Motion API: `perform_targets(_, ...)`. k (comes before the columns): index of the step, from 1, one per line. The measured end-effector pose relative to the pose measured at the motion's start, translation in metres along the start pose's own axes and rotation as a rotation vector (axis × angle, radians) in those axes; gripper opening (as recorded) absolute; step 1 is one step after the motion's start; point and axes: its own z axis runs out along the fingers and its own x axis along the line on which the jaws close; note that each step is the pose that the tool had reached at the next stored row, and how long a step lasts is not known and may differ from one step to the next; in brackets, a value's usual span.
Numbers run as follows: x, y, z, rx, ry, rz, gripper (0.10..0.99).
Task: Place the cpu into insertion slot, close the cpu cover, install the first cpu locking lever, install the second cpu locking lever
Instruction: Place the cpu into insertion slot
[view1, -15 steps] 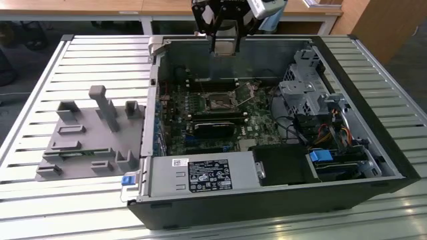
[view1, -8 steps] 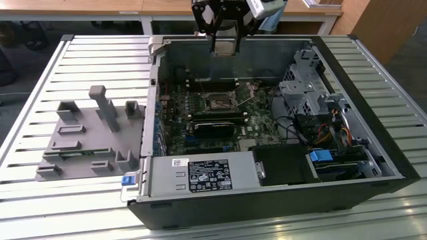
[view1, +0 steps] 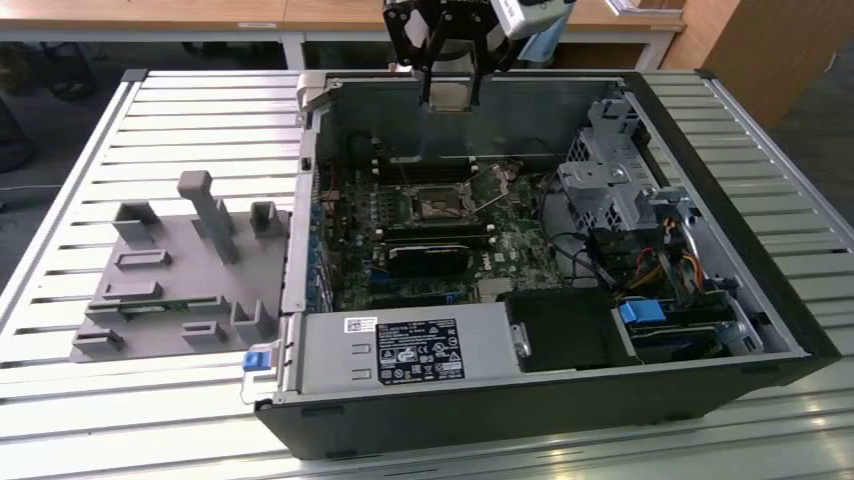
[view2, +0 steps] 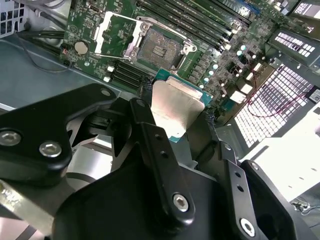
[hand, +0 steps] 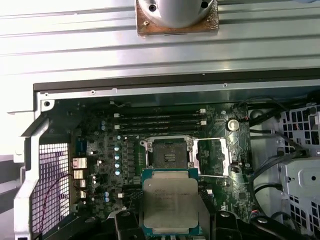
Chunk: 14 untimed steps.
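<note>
Above the open computer case (view1: 561, 415), the claw (view1: 449, 92) grips the cpu (hand: 170, 202), well apart from the empty insertion slot (hand: 167, 152). The cpu cover (hand: 212, 155) stands open; nothing is seated or locked yet.

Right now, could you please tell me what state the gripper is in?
Gripper: holding the cpu above the open computer case; the socket is empty.
</note>
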Motion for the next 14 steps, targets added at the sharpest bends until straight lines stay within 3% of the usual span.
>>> perform_targets(14,0.0000,0.0000,0.0003,-0.001,-0.0039,0.043,0.525)
